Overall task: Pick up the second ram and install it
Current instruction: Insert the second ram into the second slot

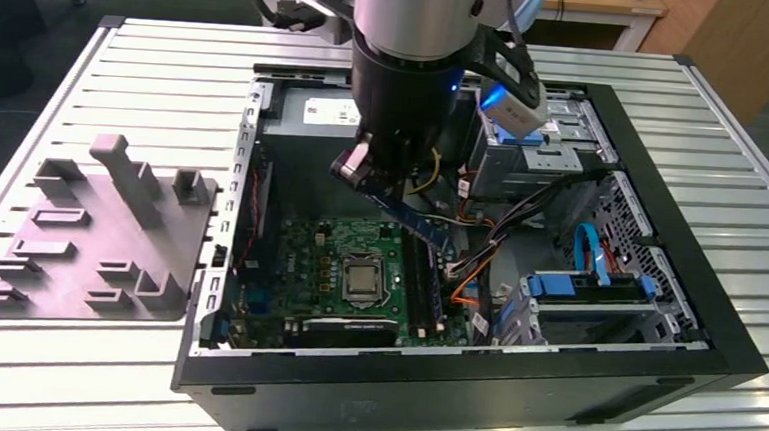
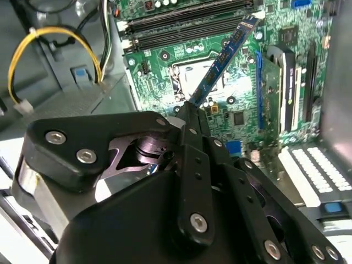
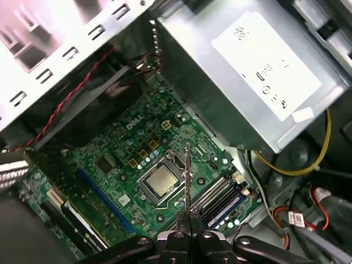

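My gripper [image 1: 383, 187] hangs inside the open computer case [image 1: 482, 382], shut on the second ram [image 1: 420, 225]. That ram is a thin blue-green memory stick, tilted, with its free end pointing down toward the motherboard [image 1: 315, 261]. In the second wrist view the ram [image 2: 225, 58] runs from the fingers [image 2: 191, 118] out over the CPU socket, its far tip near the long black memory slots [image 2: 181, 22]. The first wrist view has the ram [image 3: 187, 176] edge-on as a thin line rising from the gripper [image 3: 190, 228], beside the slots [image 3: 220, 201]. It hovers above the board, not seated in a slot.
A grey plastic tray with upright pegs [image 1: 89, 248] lies on the slatted table at the exterior view's left. Inside the case are the silver power supply [image 3: 247, 71], yellow and orange cables [image 2: 55, 38], the CPU socket [image 1: 358, 274] and blue drive brackets [image 1: 594, 288].
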Available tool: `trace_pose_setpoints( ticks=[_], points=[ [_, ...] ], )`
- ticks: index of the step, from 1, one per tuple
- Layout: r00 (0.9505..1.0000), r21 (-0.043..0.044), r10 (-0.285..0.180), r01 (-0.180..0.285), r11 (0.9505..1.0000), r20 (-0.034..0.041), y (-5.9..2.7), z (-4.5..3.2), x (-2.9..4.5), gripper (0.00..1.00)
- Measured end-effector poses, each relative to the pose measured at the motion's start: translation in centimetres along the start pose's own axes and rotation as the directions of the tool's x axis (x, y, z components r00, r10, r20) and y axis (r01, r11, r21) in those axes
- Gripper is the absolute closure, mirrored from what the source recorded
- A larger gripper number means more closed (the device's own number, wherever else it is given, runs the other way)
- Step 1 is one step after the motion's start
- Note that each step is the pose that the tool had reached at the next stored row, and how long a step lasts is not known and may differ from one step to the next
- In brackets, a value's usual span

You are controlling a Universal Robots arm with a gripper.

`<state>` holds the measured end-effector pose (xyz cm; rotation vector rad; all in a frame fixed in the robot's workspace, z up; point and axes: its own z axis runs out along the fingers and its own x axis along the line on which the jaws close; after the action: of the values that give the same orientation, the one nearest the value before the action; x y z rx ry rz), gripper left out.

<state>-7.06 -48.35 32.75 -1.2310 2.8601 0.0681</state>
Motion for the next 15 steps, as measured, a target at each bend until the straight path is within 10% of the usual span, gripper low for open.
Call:
trace_pose_setpoints(
  ticks=[7, 15],
  points=[
    [0.9919, 0.0051, 0.127, -0.127, 0.9919, 0.0042, 0.0, 0.06, 0.0, 0.89],
    [0.9627, 0.0103, 0.27, -0.271, 0.9626, 0.0096, 0.0, 0.12, 0.0, 0.89]
  ],
)
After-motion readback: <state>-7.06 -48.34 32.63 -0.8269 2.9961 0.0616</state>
